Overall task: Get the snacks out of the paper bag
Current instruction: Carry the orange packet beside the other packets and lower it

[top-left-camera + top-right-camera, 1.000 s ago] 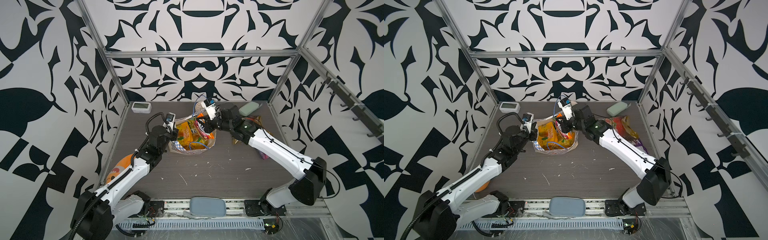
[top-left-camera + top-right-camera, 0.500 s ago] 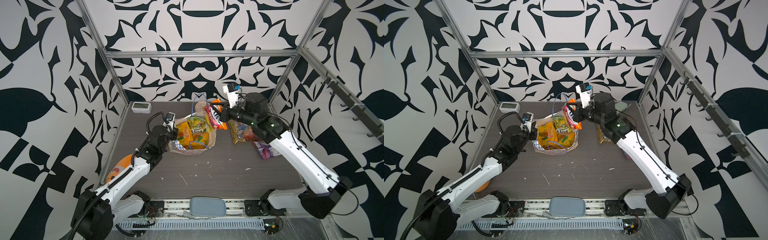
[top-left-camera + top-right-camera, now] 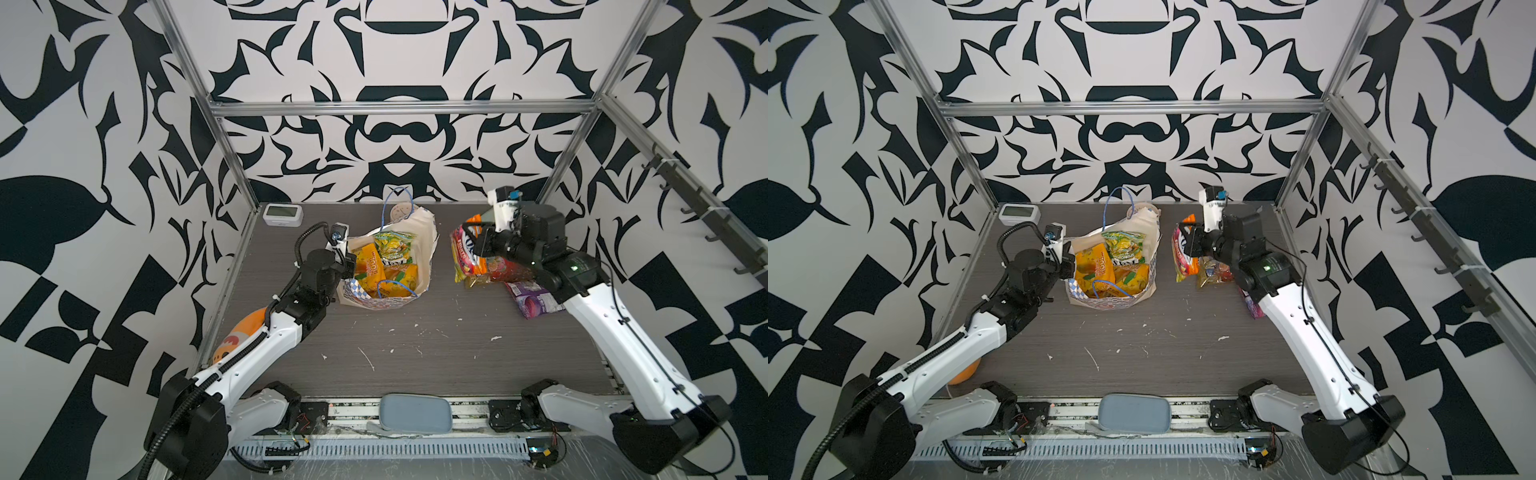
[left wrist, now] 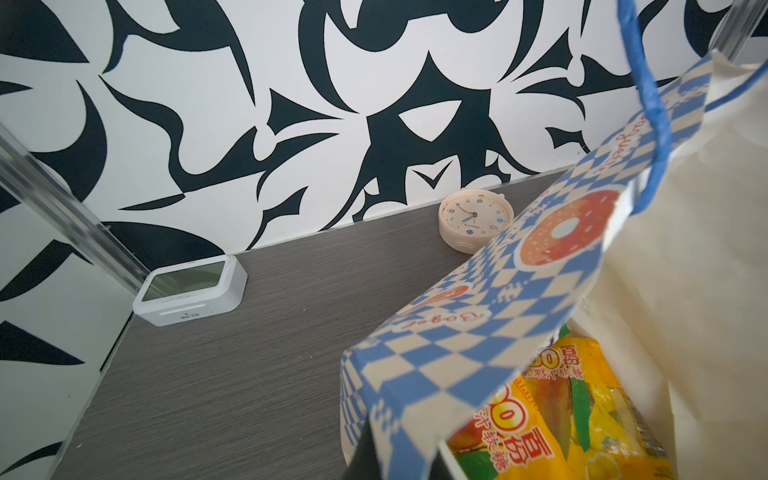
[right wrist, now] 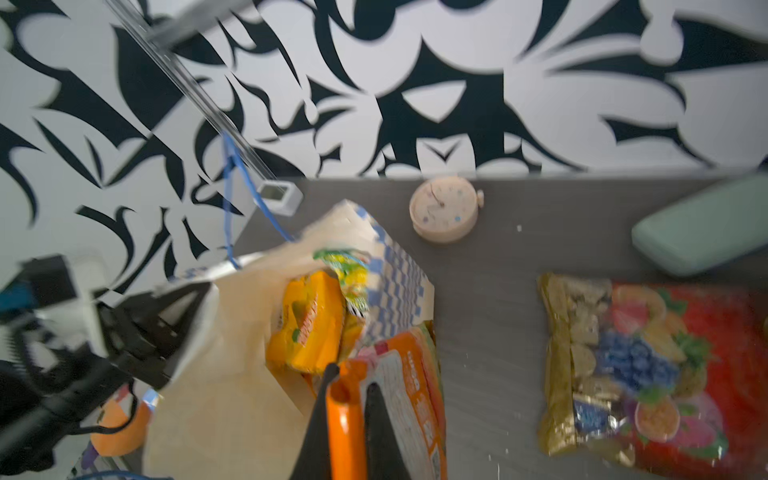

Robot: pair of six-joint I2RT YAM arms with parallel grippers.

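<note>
Left wrist: creased checked paper bag [image 4: 457, 332]

Mid-table, mouth gaping upward: paper bag [image 3: 422, 239], thin blue cord handles at far and near rims. Inside the bag: green-yellow packet [image 3: 395, 247] at the far side, tall yellow-orange packet [image 3: 370, 266] by the left wall, second yellow-orange packet [image 3: 405, 276] nearer. Clamped on the bag's left rim: left gripper [image 3: 351, 262]. Just right of the bag, apart from it: pink-orange packet [image 3: 462, 253], hanging pinched in right gripper [image 3: 478, 243]. Farther right of the bag, flat: clear candy pack [image 3: 507, 270], then purple packet [image 3: 534, 299]. Behind the bag, half hidden: round clock [image 3: 401, 212]. Far back-left of the bag: white digital clock [image 3: 282, 215]. Near-left of the bag, under the left arm: orange plush fish [image 3: 237, 336].
</note>
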